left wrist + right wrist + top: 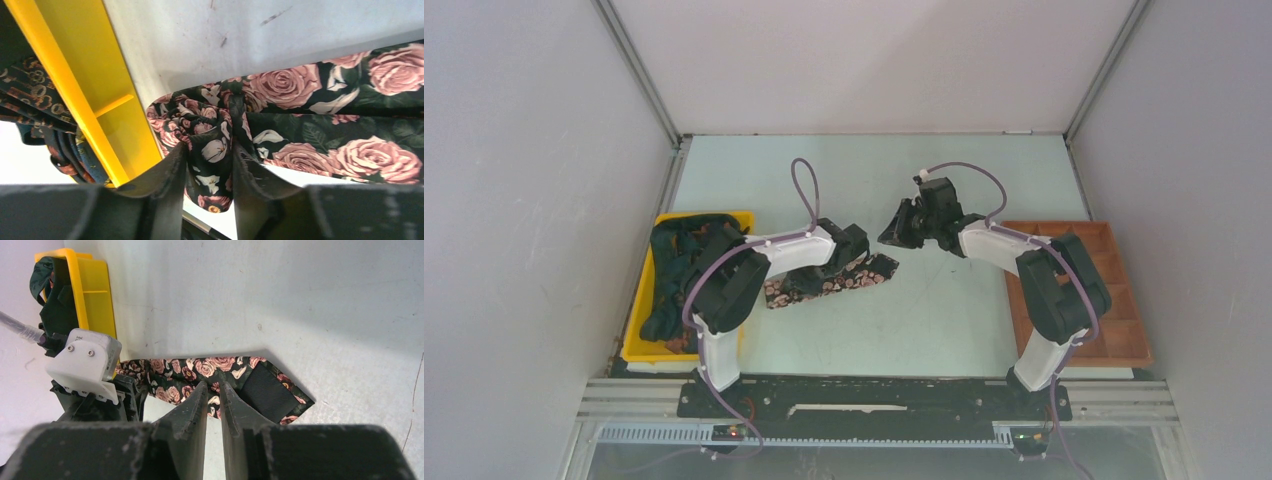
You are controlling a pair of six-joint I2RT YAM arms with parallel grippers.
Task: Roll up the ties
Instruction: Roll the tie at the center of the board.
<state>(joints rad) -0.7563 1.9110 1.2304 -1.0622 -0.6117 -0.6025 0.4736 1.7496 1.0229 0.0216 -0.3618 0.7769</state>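
The tie (829,282) is down on the tabletop (924,320), black cloth covered in pink roses, and it lies just beside the yellow bin (639,340), running away from the bin's wall toward the middle. The end nearest the bin is bunched up into a tight gather, and that's where the left hand (210,150) is: both fingers (170,170) squeezed onto the gathered fabric, a fold of rose print pinched between them. From the left wrist camera the bunch sits close to the bin's yellow side, with practically no bare tabletop between them.

Go out along the tie from the bin and you reach the wide pointed end (280,400), flat on the surface, turned so that its plain black lining (265,392) faces up.

Beyond that end, farther from the bin, hovers the right hand (213,390). Its fingers are all but together, with just a sliver of a gap and nothing between them. It is off the fabric, above the surface, pointing back toward the bin and the tie.

Inside the bin there's a heap of more ties (686,265), dark and tangled, some draped against its wall. Well apart from the bin, on the opposite side of the tabletop, sits a brown wooden tray (1124,345) split into compartments.
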